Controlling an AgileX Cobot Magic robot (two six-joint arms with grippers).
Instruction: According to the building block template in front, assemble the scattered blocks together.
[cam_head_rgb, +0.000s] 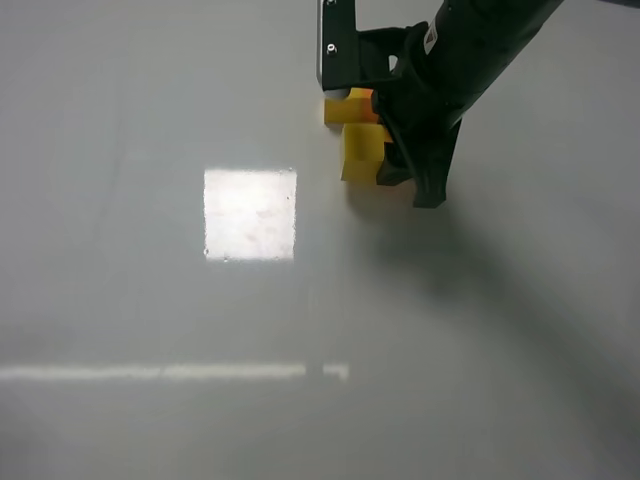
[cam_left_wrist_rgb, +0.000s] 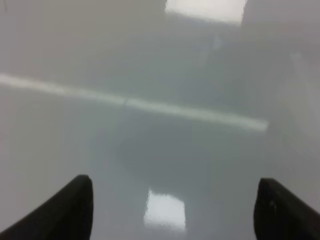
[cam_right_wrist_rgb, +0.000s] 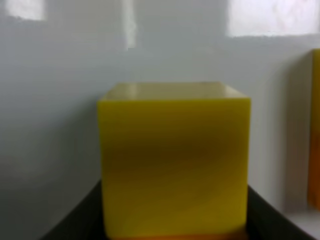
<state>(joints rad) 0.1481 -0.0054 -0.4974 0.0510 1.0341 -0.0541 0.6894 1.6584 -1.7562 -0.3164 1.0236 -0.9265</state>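
The building block template (cam_head_rgb: 347, 107), a short yellow and orange bar, lies on the table at the back, partly under the right arm. Just in front of it is a loose yellow cube (cam_head_rgb: 363, 150), one of the scattered blocks. My right gripper (cam_head_rgb: 405, 180) is shut on it, with dark fingers on either side. In the right wrist view the yellow cube (cam_right_wrist_rgb: 174, 160) fills the space between the fingers (cam_right_wrist_rgb: 75, 220), and a thin orange strip (cam_right_wrist_rgb: 175, 236) shows at its lower edge. The template's edge (cam_right_wrist_rgb: 315, 130) is visible to one side. My left gripper (cam_left_wrist_rgb: 172, 210) is open over bare table.
The grey glossy table (cam_head_rgb: 150, 300) carries a bright square reflection (cam_head_rgb: 250, 213) left of the blocks and a long light streak (cam_head_rgb: 170, 372) nearer the front. The right arm (cam_head_rgb: 470, 50) reaches in from the back right.
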